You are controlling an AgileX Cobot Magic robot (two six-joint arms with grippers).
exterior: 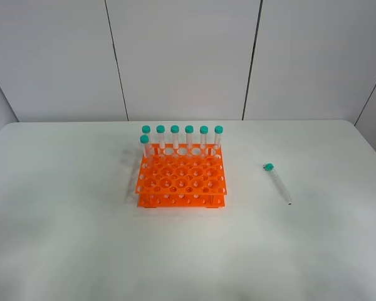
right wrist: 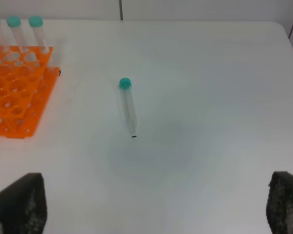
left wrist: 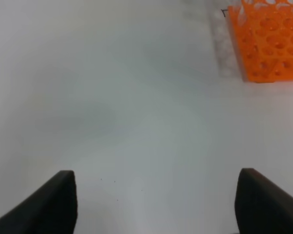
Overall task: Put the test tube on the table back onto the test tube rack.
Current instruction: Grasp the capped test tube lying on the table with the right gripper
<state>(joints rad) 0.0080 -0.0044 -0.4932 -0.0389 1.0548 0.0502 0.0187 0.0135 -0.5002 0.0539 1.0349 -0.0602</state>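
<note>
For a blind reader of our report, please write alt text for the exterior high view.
A loose test tube with a teal cap lies on the white table, right of an orange test tube rack holding seven capped tubes upright toward its far side.

Matte black fingers [left wrist: 49, 204] on left gripper [left wrist: 155, 195] (right gripper [right wrist: 158, 195] rough-textured)
</note>
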